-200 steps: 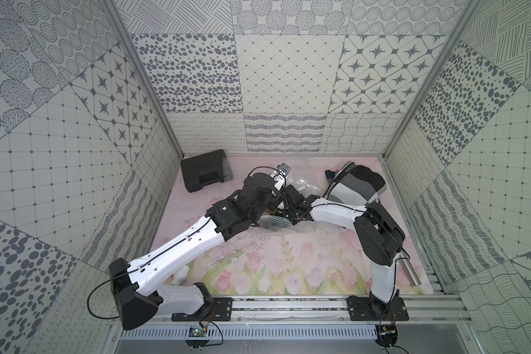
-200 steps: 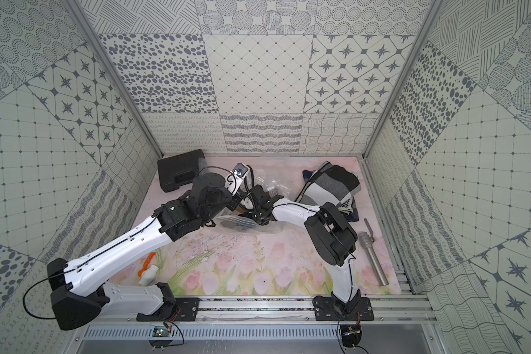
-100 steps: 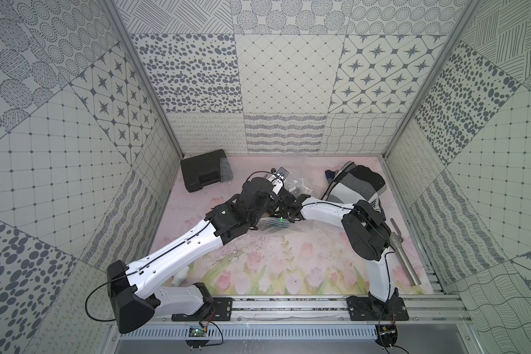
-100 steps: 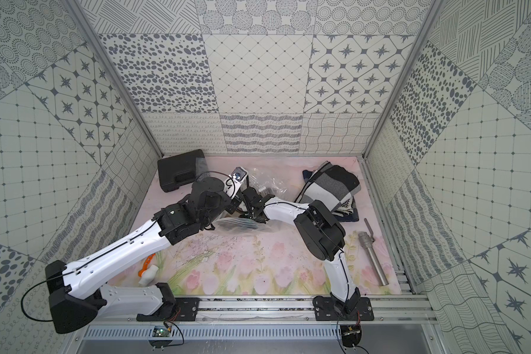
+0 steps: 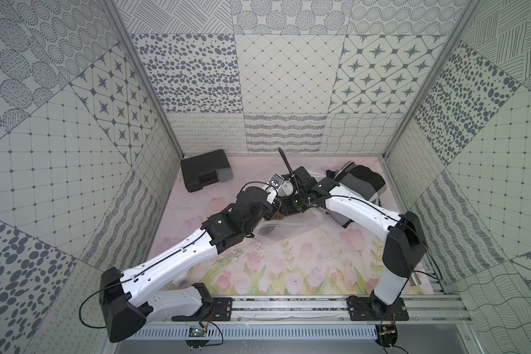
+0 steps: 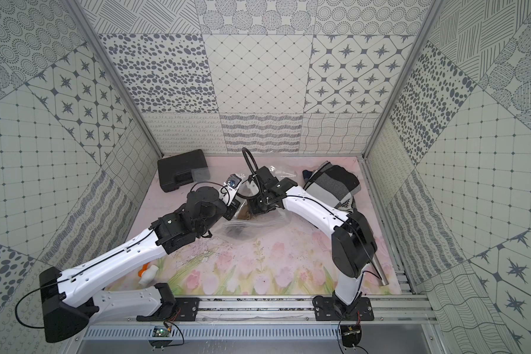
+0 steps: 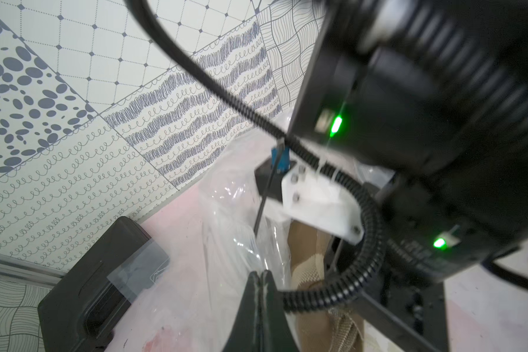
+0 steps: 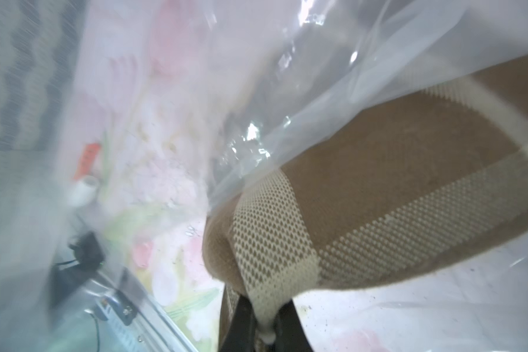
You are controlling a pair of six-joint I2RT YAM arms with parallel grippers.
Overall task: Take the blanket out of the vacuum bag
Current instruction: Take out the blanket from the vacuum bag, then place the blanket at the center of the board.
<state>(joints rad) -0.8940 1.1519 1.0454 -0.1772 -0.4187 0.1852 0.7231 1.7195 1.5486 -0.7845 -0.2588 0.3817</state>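
The vacuum bag (image 5: 288, 226) lies crumpled and clear at mid-table, also in a top view (image 6: 253, 225). A brown and cream checked blanket (image 8: 393, 183) sticks out of its mouth; a strip of this blanket (image 7: 307, 243) shows in the left wrist view. My right gripper (image 8: 264, 307) is shut on a cream corner of the blanket. My left gripper (image 7: 260, 275) is shut on a fold of the bag's film (image 7: 235, 231). In both top views the two grippers (image 5: 273, 211) (image 5: 290, 210) meet over the bag's middle, close together.
A black case (image 5: 204, 173) with a small clear pouch (image 5: 224, 175) on it lies at the back left. A folded grey and black cloth (image 5: 360, 182) sits at the back right. A metal cylinder (image 6: 377, 269) lies by the right rail, an orange-capped white thing (image 6: 147, 272) under my left arm.
My right gripper's jaws have shut on the blanket's corner. The right arm's elbow has swung out toward the right wall. My left gripper has stayed shut in about the same place.
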